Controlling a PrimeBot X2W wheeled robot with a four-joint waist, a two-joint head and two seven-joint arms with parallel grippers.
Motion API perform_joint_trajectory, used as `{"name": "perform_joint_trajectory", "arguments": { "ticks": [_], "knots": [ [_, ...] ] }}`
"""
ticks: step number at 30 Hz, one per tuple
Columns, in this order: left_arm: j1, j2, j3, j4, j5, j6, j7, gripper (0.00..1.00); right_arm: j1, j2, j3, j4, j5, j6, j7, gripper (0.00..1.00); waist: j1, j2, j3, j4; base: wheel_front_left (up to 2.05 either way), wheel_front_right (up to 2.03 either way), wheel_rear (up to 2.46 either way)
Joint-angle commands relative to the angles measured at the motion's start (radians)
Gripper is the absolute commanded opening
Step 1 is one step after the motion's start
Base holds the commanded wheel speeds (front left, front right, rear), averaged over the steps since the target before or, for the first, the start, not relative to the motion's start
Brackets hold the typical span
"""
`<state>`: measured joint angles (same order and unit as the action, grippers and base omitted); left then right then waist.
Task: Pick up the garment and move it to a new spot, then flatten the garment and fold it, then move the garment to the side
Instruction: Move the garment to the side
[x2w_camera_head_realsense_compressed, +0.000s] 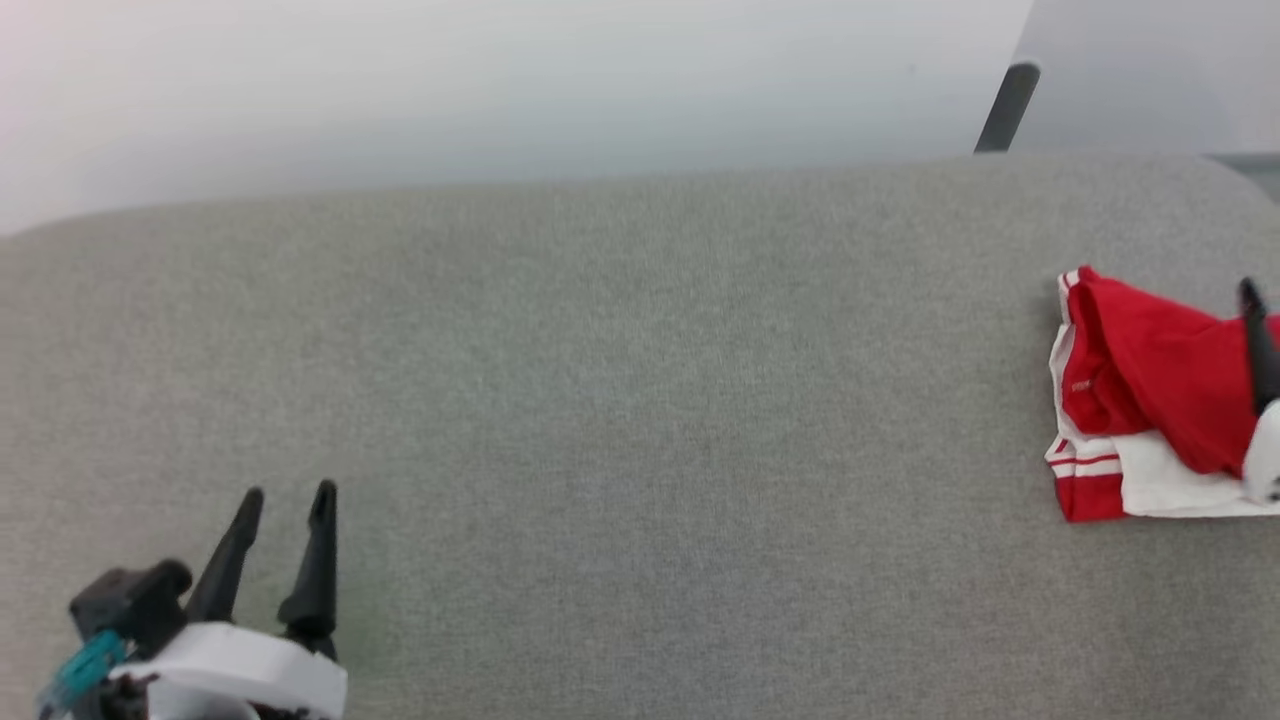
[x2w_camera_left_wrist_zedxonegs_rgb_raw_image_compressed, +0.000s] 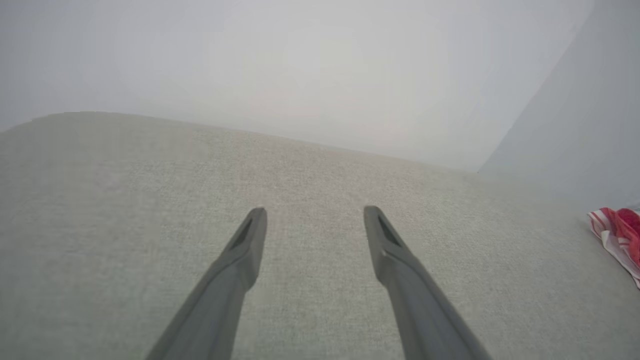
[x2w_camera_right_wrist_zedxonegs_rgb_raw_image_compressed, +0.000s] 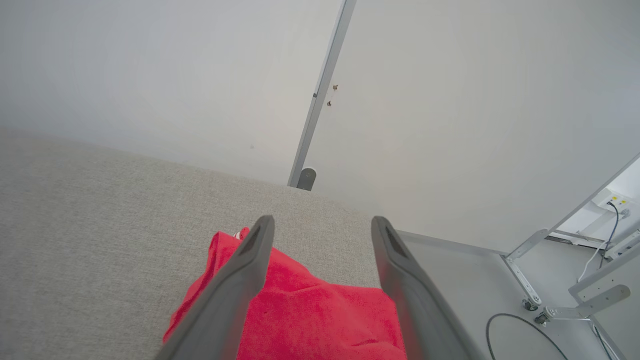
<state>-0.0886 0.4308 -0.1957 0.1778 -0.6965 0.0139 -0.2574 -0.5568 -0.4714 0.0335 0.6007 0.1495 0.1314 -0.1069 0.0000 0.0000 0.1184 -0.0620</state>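
Listing for you: garment (x2w_camera_head_realsense_compressed: 1150, 370) folded beneath your right gripper (x2w_camera_right_wrist_zedxonegs_rgb_raw_image_compressed: 322, 222) (fingers spread, nothing held); left gripper (x2w_camera_head_realsense_compressed: 288, 492), also spread, well apart from it.

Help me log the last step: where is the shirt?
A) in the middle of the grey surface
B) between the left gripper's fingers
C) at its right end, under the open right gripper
C: the shirt lies folded at the right end of the grey surface, with the right gripper open over it.
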Motion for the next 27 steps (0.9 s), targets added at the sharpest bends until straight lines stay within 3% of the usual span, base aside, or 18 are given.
{"name": "perform_joint_trajectory", "arguments": {
  "ticks": [1, 10, 27],
  "knots": [
    [0.024, 0.000, 0.011, -0.004, -0.003, 0.005, -0.005, 1.00, 0.036, 0.017, -0.013, -0.018, -0.012, -0.002, -0.016, 1.00, 0.0000, 0.0000, -0.055, 0.009, 0.00, 0.00, 0.00],
    [0.137, 0.003, 0.080, -0.029, 0.024, 0.023, -0.008, 1.00, 0.228, 0.126, -0.058, -0.173, -0.063, -0.002, -0.045, 1.00, 0.0000, 0.0000, -0.142, 0.037, 0.00, 0.00, 0.00],
    [0.286, -0.038, 0.225, -0.121, 0.101, -0.030, -0.005, 1.00, 0.546, 0.284, -0.129, -0.435, -0.148, -0.002, -0.043, 1.00, 0.0000, 0.0000, -0.195, 0.069, 0.00, 0.00, 0.00]
  ]
}}
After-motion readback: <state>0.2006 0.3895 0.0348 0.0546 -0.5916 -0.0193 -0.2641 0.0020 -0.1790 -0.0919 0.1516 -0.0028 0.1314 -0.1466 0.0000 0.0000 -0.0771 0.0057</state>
